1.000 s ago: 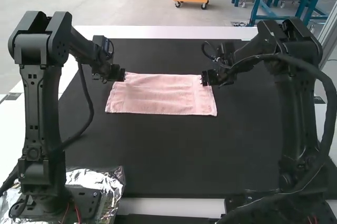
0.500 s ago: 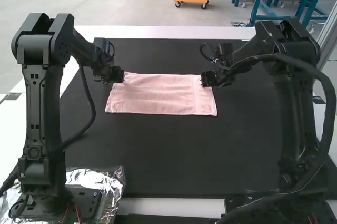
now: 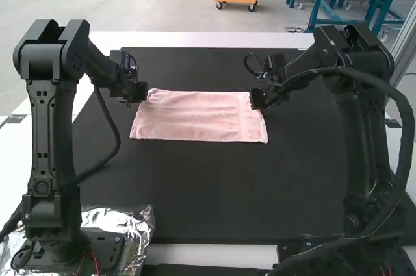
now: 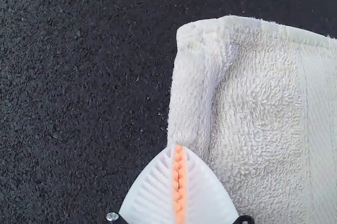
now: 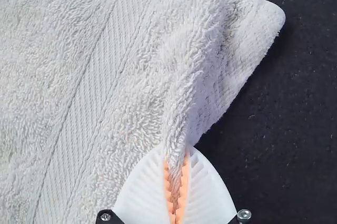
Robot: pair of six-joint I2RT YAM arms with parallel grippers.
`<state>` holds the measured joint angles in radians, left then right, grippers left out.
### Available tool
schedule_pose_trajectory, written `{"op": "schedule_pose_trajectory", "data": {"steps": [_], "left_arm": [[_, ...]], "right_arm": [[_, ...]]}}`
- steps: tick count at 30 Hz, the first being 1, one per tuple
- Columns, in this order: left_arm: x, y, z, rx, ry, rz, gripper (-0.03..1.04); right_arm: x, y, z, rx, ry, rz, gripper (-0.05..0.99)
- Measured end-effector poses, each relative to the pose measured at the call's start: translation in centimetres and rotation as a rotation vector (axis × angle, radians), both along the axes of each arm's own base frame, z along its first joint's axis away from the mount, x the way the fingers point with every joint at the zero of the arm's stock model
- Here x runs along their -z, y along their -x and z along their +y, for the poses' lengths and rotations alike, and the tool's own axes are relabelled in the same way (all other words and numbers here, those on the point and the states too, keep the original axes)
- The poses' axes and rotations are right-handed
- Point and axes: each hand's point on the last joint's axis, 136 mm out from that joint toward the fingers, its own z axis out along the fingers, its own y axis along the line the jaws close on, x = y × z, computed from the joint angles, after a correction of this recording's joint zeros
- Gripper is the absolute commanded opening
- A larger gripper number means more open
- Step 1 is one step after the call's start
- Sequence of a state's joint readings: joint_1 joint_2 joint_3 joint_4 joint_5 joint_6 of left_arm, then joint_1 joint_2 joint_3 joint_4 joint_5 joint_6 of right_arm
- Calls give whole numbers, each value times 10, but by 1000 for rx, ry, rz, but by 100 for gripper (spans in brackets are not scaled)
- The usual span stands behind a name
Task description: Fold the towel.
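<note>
Left gripper (image 3: 142, 95) is easing outward, pads meeting with nothing visible between; right gripper (image 3: 255, 100) is pinching a raised towel ridge
Pink towel (image 3: 198, 117) is lying oblong on black worktop (image 3: 214, 185), looped pile flanking a ribbed band (image 5: 95, 92)

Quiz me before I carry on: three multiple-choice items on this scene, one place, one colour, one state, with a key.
1. Where does the towel lie?
A) On the foil
B) On the black mat
C) On the floor

2. What colour are the left gripper's finger pads?
A) Orange
B) Green
C) Blue

3. How is the right gripper?
A) Wide open, clear of the towel
B) Shut on nothing
C) Pinching a ridge of towel

Key:
1 B: the high view shows black mat around the towel.
2 A: the left wrist view shows orange pads against white fingers.
3 C: the right wrist view shows cloth gathered between the fingers.
</note>
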<state>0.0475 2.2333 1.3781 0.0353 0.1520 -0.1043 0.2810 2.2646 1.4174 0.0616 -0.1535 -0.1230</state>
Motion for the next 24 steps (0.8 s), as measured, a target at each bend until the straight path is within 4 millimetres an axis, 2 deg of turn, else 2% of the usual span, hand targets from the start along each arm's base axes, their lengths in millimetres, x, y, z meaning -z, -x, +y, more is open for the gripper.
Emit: {"op": "schedule_pose_trajectory", "data": {"steps": [11, 15, 20, 24], "left_arm": [[-3, 12, -3, 6, 64, 56, 2], [-10, 12, 3, -2, 69, 60, 2], [-35, 12, 15, -20, 74, 38, 2], [-56, 12, 16, -15, 78, 12, 2]], "right_arm": [[-2, 1, 1, -6, -6, 3, -2], [-4, 1, 2, -9, -13, 3, -2], [-10, 2, 3, -9, -19, 0, -2], [-24, 1, 4, -10, -29, -14, -2]]}}
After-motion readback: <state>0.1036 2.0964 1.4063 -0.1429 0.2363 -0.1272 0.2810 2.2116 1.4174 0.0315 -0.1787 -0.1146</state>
